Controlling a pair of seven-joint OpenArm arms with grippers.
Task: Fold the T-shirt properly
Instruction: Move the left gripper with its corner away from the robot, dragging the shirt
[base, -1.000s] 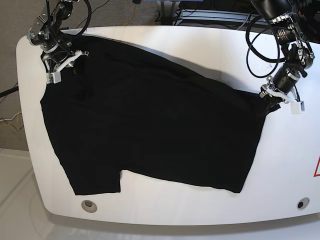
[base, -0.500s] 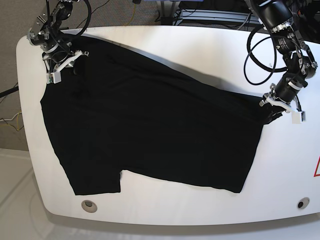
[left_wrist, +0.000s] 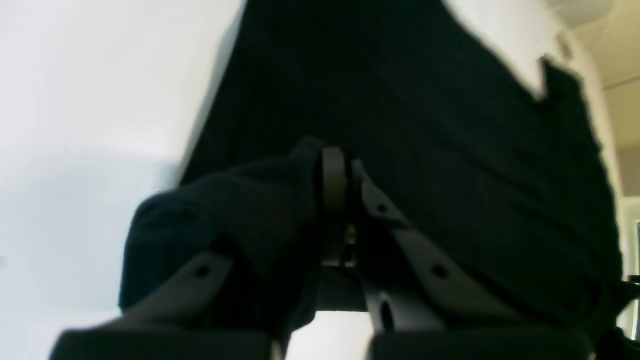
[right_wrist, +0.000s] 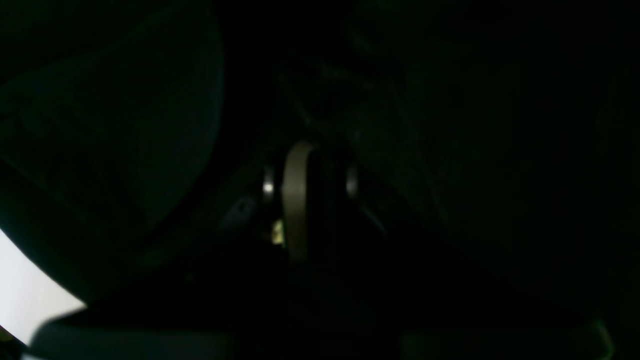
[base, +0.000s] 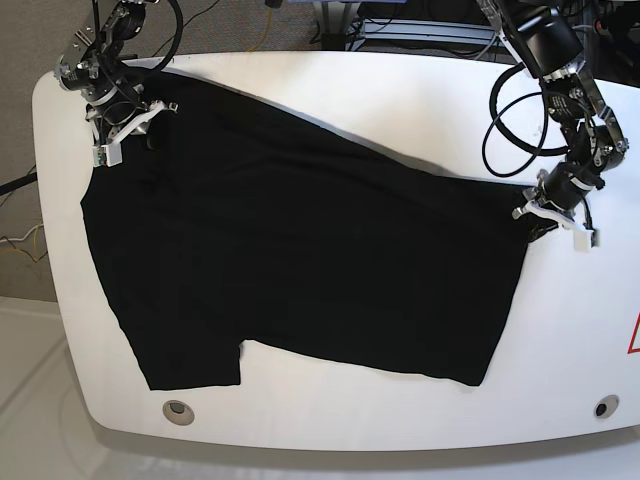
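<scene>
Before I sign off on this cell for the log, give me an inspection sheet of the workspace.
Surface: white table with rounded corners; a round fitting near each front corner.
Job's things: black T-shirt spread nearly flat over most of the table, not yet folded.
Clutter: nothing seen.
Grippers: left gripper shut on the T-shirt's edge, cloth bunched beside it; right gripper sits at the far corner of the T-shirt, its wrist view too dark to show whether it grips.
Cables: black loops hang on both arms; more run behind the table.
Surroundings: grey floor; a red mark at the table's edge.
</scene>
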